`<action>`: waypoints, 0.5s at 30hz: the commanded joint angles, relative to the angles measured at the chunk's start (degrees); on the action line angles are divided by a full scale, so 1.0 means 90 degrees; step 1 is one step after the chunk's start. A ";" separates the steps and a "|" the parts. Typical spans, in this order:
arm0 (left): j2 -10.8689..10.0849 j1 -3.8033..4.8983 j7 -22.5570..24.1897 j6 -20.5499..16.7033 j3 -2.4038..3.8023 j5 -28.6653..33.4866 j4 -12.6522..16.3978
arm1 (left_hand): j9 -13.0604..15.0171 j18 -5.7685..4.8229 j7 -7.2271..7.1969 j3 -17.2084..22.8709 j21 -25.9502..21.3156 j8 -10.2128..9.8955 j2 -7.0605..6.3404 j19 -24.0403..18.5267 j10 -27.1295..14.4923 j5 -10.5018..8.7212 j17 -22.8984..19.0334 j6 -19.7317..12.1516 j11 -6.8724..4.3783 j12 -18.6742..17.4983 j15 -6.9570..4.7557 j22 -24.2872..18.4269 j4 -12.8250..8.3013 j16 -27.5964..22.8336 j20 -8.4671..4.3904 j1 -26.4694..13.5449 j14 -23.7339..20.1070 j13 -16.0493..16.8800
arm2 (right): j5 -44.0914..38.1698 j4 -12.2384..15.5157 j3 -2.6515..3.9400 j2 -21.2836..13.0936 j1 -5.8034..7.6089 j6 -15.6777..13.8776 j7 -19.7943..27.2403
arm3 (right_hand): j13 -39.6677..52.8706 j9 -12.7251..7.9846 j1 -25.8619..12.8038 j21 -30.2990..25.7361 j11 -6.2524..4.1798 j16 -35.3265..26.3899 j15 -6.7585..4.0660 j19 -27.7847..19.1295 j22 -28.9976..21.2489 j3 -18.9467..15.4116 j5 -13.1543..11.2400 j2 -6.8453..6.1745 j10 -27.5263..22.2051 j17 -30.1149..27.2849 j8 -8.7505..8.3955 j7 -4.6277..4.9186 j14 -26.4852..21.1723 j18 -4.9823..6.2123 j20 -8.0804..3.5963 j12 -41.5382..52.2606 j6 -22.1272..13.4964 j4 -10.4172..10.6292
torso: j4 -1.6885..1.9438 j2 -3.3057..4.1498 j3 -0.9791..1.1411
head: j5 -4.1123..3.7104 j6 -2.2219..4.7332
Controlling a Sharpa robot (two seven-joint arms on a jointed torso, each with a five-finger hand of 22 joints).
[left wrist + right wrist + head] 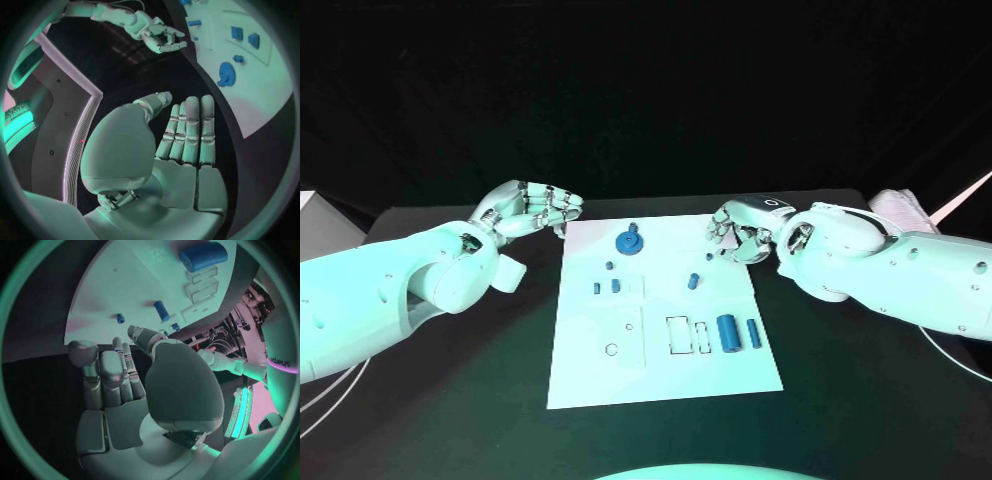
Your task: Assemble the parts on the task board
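- The left hand [531, 208] sits at the far left corner of the task board [661, 360]. From above, its fingers look bent in and it is hard to see what they do.
- The left wrist view shows the left hand's fingers [190, 130] straight and side by side, with nothing in them.
- The right hand [740, 228] sits at the far right edge of the board. Its arm hides part of it from above.
- In the right wrist view its fingers [109, 380] are close together and a little bent, holding nothing.
- The blue parts lie on the white board: a round gear-like part [630, 241] near the far end, small pegs [607, 280] in the middle, and a fat cylinder [727, 331] with a thin one [753, 333] beside it nearer the robot.
- The tiny pieces are too small to make out well.
- The board lies flat on the black table [877, 390].
- Behind the table the room is dark.
- A white box [322, 225] is cut off at the left edge.
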 commanded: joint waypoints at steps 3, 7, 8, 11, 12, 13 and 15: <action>-0.0167 -0.0004 0.0600 0.0586 0.0012 0.1446 0.0286 | 0.0011 0.0082 0.0032 -0.0163 -0.0239 -0.0061 -0.0024 -0.0001 -0.0074 -0.0021 -0.0076 -0.0078 0.0021 0.0020 0.0027 -0.0167 0.0038 -0.0116 0.0037 -0.0115 -0.0094 -0.0023 | -0.1157 -0.0085 -0.0012 0.0118 -0.0098 0.0213 -0.0488 | 0.0014 0.0037 -0.0056 0.0424 0.0004 0.0486 0.0052 0.0153 0.0464 -0.0013 -0.0021 -0.0013 -0.0071 0.0329 -0.0048 0.0003 0.0362 -0.0122 0.0028 -0.0028 0.0003 0.0030 | 0.0016 -0.0003 -0.0012 | -0.0050 0.0001; -0.0254 -0.0005 0.0622 0.0630 0.0013 0.1525 0.0398 | 0.0017 0.0083 0.0030 -0.0184 -0.0293 -0.0056 -0.0013 0.0015 -0.0077 -0.0018 -0.0094 -0.0068 0.0022 0.0029 0.0027 -0.0207 0.0041 -0.0140 0.0040 -0.0108 -0.0104 -0.0027 | -0.1352 -0.0146 -0.0017 0.0188 -0.0154 0.0122 -0.0631 | 0.0014 0.0045 -0.0058 0.0491 0.0012 0.0575 0.0055 0.0168 0.0537 -0.0027 -0.0022 -0.0023 -0.0094 0.0382 -0.0056 0.0010 0.0361 -0.0132 0.0038 -0.0034 0.0000 0.0031 | 0.0015 -0.0006 -0.0014 | -0.0051 0.0004; -0.0272 -0.0005 0.0624 0.0633 0.0013 0.1537 0.0417 | 0.0017 0.0083 0.0030 -0.0184 -0.0293 -0.0056 -0.0013 0.0015 -0.0077 -0.0018 -0.0094 -0.0068 0.0022 0.0029 0.0027 -0.0207 0.0041 -0.0140 0.0040 -0.0108 -0.0104 -0.0027 | -0.1386 -0.0161 -0.0018 0.0204 -0.0165 0.0105 -0.0660 | 0.0012 0.0048 -0.0054 0.0503 0.0015 0.0591 0.0057 0.0169 0.0551 -0.0031 -0.0021 -0.0026 -0.0109 0.0388 -0.0057 0.0012 0.0358 -0.0133 0.0042 -0.0038 0.0002 0.0028 | 0.0014 -0.0008 -0.0012 | -0.0050 0.0005; -0.0311 -0.0005 0.0625 0.0629 0.0014 0.1556 0.0450 | 0.0022 0.0083 0.0030 -0.0193 -0.0319 -0.0050 -0.0006 0.0024 -0.0075 -0.0019 -0.0103 -0.0056 0.0022 0.0035 0.0027 -0.0226 0.0043 -0.0151 0.0041 -0.0103 -0.0108 -0.0028 | -0.1445 -0.0207 -0.0020 0.0257 -0.0187 0.0079 -0.0708 | 0.0013 0.0052 -0.0044 0.0553 0.0017 0.0646 0.0059 0.0183 0.0606 -0.0031 -0.0017 -0.0022 -0.0122 0.0428 -0.0058 0.0015 0.0358 -0.0142 0.0046 -0.0040 0.0006 0.0024 | 0.0010 -0.0006 -0.0006 | -0.0064 0.0006; -0.0323 -0.0005 0.0624 0.0628 0.0014 0.1561 0.0458 | 0.0022 0.0083 0.0030 -0.0193 -0.0319 -0.0050 -0.0006 0.0024 -0.0075 -0.0019 -0.0103 -0.0056 0.0022 0.0035 0.0027 -0.0226 0.0043 -0.0151 0.0041 -0.0103 -0.0108 -0.0028 | -0.1458 -0.0227 -0.0021 0.0281 -0.0196 0.0081 -0.0714 | 0.0013 0.0052 -0.0044 0.0553 0.0017 0.0646 0.0059 0.0183 0.0606 -0.0031 -0.0017 -0.0022 -0.0122 0.0428 -0.0058 0.0015 0.0358 -0.0142 0.0046 -0.0040 0.0006 0.0024 | 0.0006 -0.0007 -0.0005 | -0.0062 0.0010; -0.0329 -0.0005 0.0623 0.0627 0.0014 0.1563 0.0463 | 0.0023 0.0083 0.0030 -0.0196 -0.0325 -0.0050 -0.0005 0.0026 -0.0075 -0.0020 -0.0106 -0.0055 0.0022 0.0037 0.0028 -0.0231 0.0044 -0.0153 0.0041 -0.0103 -0.0109 -0.0028 | -0.1464 -0.0238 -0.0022 0.0295 -0.0203 0.0083 -0.0716 | 0.0013 0.0052 -0.0044 0.0553 0.0017 0.0646 0.0059 0.0183 0.0606 -0.0031 -0.0017 -0.0022 -0.0122 0.0428 -0.0058 0.0015 0.0358 -0.0142 0.0046 -0.0040 0.0006 0.0024 | 0.0006 -0.0007 -0.0006 | -0.0062 0.0010; -0.0349 -0.0005 0.0617 0.0616 0.0014 0.1570 0.0476 | 0.0025 0.0083 0.0031 -0.0201 -0.0335 -0.0048 -0.0004 0.0030 -0.0076 -0.0021 -0.0110 -0.0051 0.0023 0.0039 0.0028 -0.0239 0.0045 -0.0159 0.0041 -0.0103 -0.0111 -0.0029 | -0.1477 -0.0271 -0.0025 0.0347 -0.0238 0.0090 -0.0711 | 0.0014 0.0057 -0.0038 0.0570 0.0020 0.0668 0.0061 0.0184 0.0625 -0.0030 -0.0015 -0.0018 -0.0129 0.0436 -0.0058 0.0018 0.0355 -0.0143 0.0050 -0.0039 0.0012 0.0022 | 0.0005 -0.0009 -0.0002 | -0.0051 0.0001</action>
